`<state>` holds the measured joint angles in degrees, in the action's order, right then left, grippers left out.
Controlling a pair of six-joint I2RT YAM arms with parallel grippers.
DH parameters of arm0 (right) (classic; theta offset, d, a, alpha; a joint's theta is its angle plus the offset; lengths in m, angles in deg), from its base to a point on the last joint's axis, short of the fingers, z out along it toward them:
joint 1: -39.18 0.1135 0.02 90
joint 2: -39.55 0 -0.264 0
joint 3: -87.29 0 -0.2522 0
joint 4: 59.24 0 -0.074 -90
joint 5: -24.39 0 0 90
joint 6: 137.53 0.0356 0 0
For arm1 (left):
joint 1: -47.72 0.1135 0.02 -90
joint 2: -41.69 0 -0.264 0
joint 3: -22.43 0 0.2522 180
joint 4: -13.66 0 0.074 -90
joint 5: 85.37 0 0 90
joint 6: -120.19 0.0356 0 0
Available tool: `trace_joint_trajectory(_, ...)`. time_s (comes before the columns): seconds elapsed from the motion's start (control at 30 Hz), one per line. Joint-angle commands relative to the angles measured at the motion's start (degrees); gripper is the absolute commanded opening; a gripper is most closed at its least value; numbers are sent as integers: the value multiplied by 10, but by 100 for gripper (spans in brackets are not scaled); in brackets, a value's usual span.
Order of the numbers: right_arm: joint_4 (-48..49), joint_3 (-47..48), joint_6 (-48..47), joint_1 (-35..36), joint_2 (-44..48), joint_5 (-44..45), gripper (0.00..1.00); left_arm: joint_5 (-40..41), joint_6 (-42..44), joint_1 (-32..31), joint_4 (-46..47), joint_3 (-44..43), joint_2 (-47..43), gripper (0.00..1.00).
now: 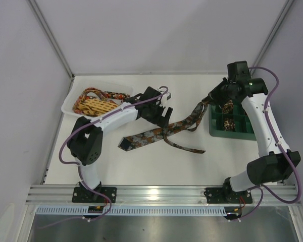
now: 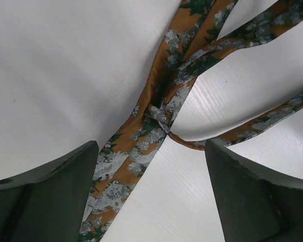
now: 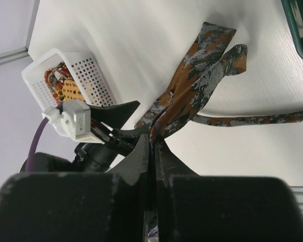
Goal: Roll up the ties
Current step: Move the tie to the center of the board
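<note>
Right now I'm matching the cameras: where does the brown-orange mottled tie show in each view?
Top external: the mottled tie sprawls across the picture's middle, one end lifted to the right gripper.
Left wrist: the mottled tie runs from bottom left, between the fingers, to top right.
Right wrist: the mottled tie is central, pinched by the right gripper.
Shared landmark: the open left gripper.

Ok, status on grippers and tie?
Left gripper open over tie. Right gripper shut on tie. Tie unrolled, crossed over itself. Green crate close by right gripper.
</note>
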<state>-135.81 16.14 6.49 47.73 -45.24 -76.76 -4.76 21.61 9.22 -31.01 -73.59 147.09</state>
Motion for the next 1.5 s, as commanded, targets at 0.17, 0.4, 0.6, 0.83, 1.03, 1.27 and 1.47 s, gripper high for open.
trace_joint_trajectory(0.17, 30, -2, -20, -13, 27, -19, 0, -61, 32, 0, -6, -11, 67, 89)
trace_joint_trajectory(0.4, 22, -12, -26, -14, 42, -16, 0, -65, 30, -1, -19, 4, 89, 60)
trace_joint_trajectory(0.6, 4, -25, -32, -14, 67, -13, 0, -59, 14, 0, -34, 59, 44, 1)
trace_joint_trajectory(0.83, -148, -35, -55, -14, 95, 80, 0, -35, -5, 7, -108, 171, -59, 1)
trace_joint_trajectory(1.03, -243, -154, 9, -34, 148, 121, 0, -59, -44, 7, -79, 258, -123, 1)
trace_joint_trajectory(1.27, -241, -171, 2, -43, 72, 166, 0, -31, -50, 7, -113, 257, -153, 21)
trace_joint_trajectory(1.47, -206, -248, 18, -76, 31, 187, 0, 2, -63, 8, -142, 206, -239, 78)
